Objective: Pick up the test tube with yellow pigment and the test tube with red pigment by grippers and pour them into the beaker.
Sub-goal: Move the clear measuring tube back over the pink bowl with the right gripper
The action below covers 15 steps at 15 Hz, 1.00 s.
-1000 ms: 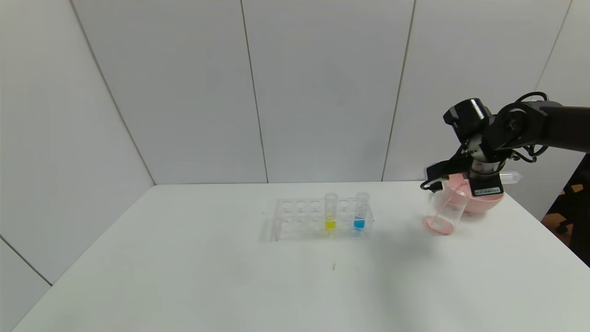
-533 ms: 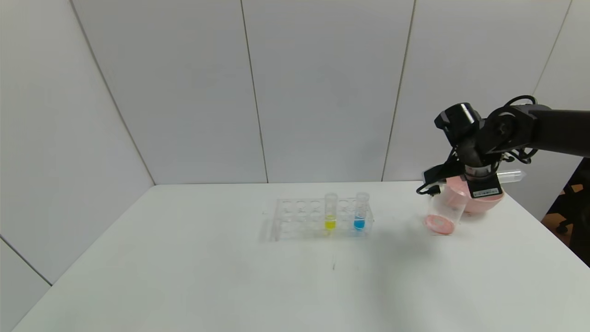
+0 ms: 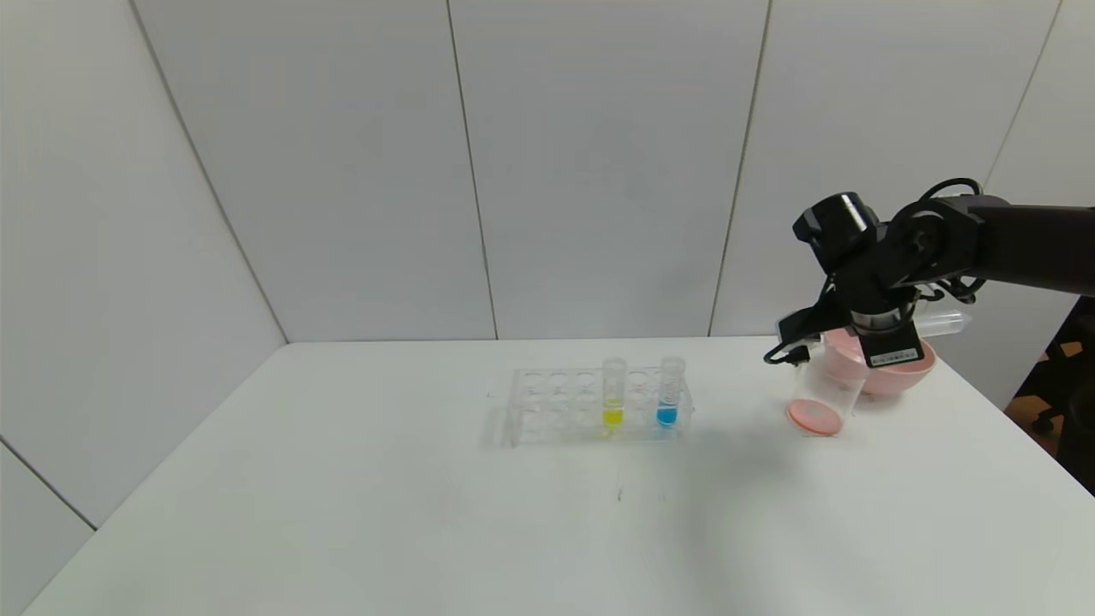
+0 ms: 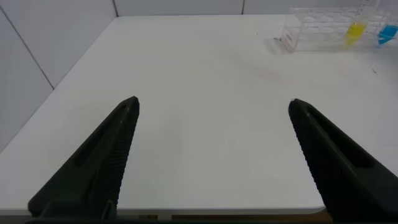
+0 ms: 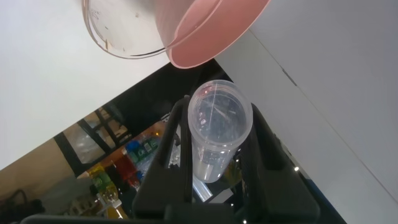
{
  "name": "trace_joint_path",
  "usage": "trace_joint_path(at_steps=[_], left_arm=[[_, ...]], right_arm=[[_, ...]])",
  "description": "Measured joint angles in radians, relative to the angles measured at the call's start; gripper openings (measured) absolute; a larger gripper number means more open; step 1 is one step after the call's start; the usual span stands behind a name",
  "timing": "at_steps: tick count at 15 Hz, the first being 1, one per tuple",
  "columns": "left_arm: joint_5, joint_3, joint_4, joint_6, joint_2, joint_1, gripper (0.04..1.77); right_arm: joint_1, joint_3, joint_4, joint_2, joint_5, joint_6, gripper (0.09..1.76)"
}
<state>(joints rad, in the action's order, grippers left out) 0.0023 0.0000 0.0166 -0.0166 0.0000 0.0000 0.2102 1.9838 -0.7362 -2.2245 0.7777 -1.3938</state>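
Now right hand [image 5: 214,146] clamping emptied clear tube [image 5: 219,127], beaker [image 3: 819,398] red-bottomed

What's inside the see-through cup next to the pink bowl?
The beaker beside the pink bowl holds a thin layer of red-pink liquid at the bottom. The right gripper above it holds a tipped, emptied test tube. Part of its rim is hidden by the gripper.

Bright even light, soft shadows, slight wide-angle bending at edges

Beside the matt pink plastic bowl [image 3: 890,366], the beaker [image 3: 823,395] looks clear and glossy; the table [image 3: 428,513] is smooth matt white.
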Motion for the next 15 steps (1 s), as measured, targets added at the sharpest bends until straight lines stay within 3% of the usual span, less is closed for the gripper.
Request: trace_joint_path(at_steps=[6,11,15], left_arm=[[0.000,0.000,0.000,0.000,0.000,0.000,1.72],[0.000,0.000,0.000,0.000,0.000,0.000,1.72],[0.000,0.000,0.000,0.000,0.000,0.000,1.72]], right_arm=[[-0.004,-0.001,0.001,0.021,-0.032,0.000,0.50],[-0.064,-0.003,0.014,0.090,-0.406,0.024,0.50],[-0.093,-0.003,0.020,0.160,-0.663,0.405,0.50]])
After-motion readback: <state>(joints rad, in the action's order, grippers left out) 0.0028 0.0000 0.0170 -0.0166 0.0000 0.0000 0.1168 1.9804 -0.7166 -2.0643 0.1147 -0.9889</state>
